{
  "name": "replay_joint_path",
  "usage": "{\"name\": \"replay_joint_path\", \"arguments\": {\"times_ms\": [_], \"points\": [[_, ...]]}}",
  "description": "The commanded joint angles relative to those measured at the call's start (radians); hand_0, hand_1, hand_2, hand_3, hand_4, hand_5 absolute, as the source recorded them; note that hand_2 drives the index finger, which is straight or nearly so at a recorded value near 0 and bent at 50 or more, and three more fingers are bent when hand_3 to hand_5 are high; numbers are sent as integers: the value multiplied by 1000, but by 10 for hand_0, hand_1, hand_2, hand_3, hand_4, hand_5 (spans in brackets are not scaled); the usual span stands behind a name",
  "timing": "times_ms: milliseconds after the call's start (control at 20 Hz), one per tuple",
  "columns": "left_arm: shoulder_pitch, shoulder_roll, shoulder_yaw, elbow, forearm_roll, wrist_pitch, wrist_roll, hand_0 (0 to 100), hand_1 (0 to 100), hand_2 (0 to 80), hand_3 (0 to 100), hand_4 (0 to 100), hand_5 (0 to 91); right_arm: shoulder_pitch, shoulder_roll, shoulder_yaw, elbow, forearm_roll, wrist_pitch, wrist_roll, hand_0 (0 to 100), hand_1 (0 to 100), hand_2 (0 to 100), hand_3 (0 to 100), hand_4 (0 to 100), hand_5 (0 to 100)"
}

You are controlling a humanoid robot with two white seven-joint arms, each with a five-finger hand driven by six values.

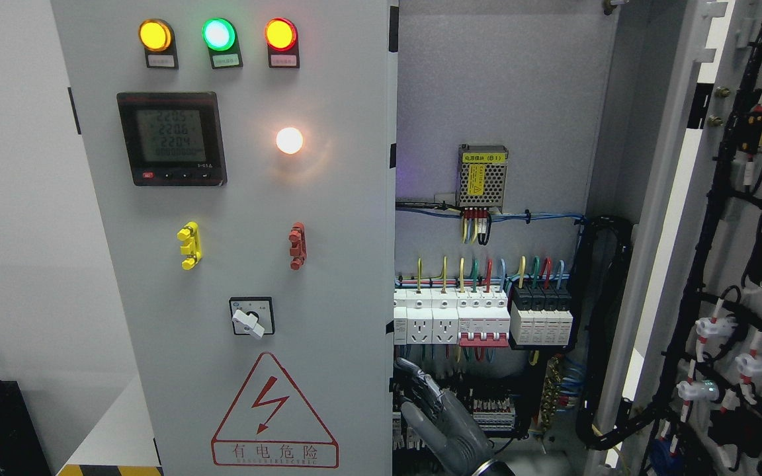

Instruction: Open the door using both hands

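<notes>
A wall was seen at the far left. The left door [348, 198] was shut, its flat face turned toward the camera and its long axis upright. On it were carried three lit lamps, yellow [155, 35], green [218, 34] and red [280, 34], a meter [171, 139], a white lamp [289, 140], a yellow handle [189, 246], a red handle [297, 246], a rotary switch [251, 317] and a red warning triangle [274, 413].

Just past that door's right edge, at the bottom, the right hand [437, 413] was raised into the open cabinet, its arm entering from the bottom edge right of the middle. Its fingers [414, 380] were stretched up and to the left, loosely spread, and nothing was gripped. The fingertips were placed just beside the left door's edge; whether it was touched could not be told.

Above the hand, a row of breakers [450, 320] and a power supply [482, 175] were mounted on the back wall.

The right door [741, 198] was swung wide open at the far right, well apart from the hand, upright, with its wired inner face turned toward the left.
</notes>
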Motion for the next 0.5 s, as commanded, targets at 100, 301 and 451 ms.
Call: {"name": "replay_joint_path", "arguments": {"times_ms": [100, 301, 451], "points": [[0, 0, -1, 0, 0, 0, 0, 120, 389, 0, 0, 0, 0, -27, 12, 7, 32, -2, 1, 29, 120, 389, 0, 0, 0, 0], [0, 0, 0, 0, 0, 0, 0, 120, 389, 0, 0, 0, 0, -35, 11, 7, 35, -3, 1, 42, 120, 389, 0, 0, 0, 0], [0, 0, 0, 0, 0, 0, 0, 120, 389, 0, 0, 0, 0, -52, 6, 9, 41, -73, 16, 43, 120, 389, 0, 0, 0, 0]]}}
